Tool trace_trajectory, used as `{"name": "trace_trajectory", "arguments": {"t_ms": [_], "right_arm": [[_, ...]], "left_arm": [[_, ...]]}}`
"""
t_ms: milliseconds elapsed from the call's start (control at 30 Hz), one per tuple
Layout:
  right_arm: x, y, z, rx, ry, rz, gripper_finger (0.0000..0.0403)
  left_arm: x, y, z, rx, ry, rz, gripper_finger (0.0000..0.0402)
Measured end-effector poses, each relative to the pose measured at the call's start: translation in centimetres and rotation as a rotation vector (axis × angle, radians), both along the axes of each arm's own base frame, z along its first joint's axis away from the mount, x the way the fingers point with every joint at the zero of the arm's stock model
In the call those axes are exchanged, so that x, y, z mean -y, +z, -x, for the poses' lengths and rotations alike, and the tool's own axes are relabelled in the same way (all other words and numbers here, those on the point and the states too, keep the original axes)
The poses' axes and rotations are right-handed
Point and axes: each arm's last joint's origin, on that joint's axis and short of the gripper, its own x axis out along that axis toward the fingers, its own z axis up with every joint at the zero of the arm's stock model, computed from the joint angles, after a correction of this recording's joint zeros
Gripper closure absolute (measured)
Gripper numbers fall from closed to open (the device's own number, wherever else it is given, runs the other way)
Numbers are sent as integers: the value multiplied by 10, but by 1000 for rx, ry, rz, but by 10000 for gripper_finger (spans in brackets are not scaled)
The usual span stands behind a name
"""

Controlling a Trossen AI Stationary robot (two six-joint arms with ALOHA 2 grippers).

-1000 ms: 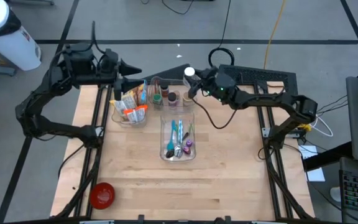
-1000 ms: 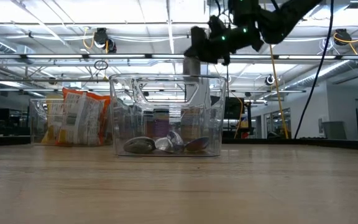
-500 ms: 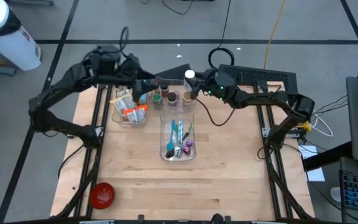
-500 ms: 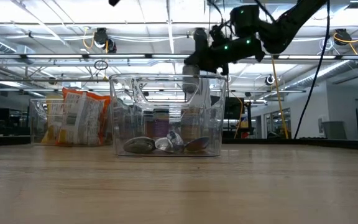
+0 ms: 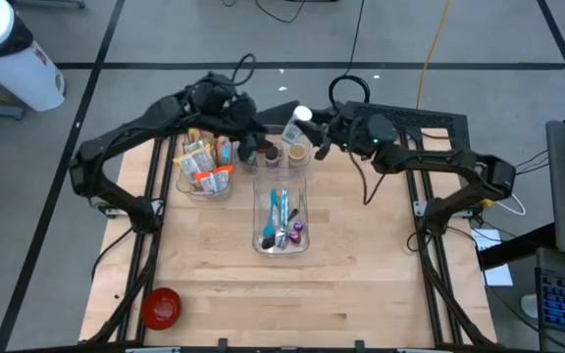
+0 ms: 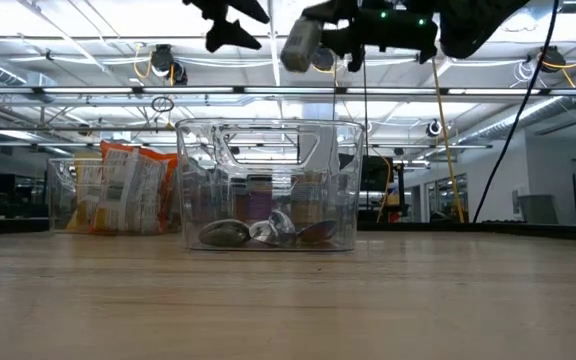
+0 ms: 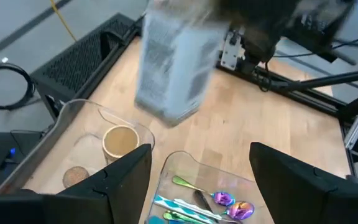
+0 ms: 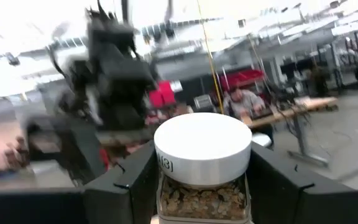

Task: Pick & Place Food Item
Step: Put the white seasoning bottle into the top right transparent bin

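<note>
The right gripper's (image 5: 312, 132) jaws clamp a white-lidded jar (image 5: 298, 126); the left gripper's (image 5: 263, 145) stand apart, empty. From above, the jar hangs tilted over the far bin of jars (image 5: 284, 130), with the left gripper just beside it over the same bin; a snack bin (image 5: 202, 186) sits to its left and a cutlery bin (image 5: 281, 245) nearer. At table height, the jar (image 6: 301, 45) is well above the clear bins. The left wrist shows the jar (image 7: 176, 65) blurred above a tan-lidded jar (image 7: 120, 140). The right wrist shows the jar's white lid (image 8: 202, 148) over brown contents, between dark fingers (image 8: 124, 186).
</note>
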Motion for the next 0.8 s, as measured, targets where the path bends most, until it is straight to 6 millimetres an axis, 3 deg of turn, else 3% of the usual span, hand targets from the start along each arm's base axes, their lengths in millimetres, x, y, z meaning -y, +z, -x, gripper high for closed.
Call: {"name": "trace_trajectory", "arguments": {"t_ms": [133, 533, 800], "right_arm": [[-3, 10, 6, 55, 15, -14, 213], [-21, 15, 1, 110, 84, -15, 213], [-27, 19, 2, 157, 115, -18, 213]], "left_arm": [[-5, -4, -10, 27, -14, -3, 133], [-6, -10, -32, 92, -57, -6, 122], [-7, -14, -40, 117, -108, 58, 158]]}}
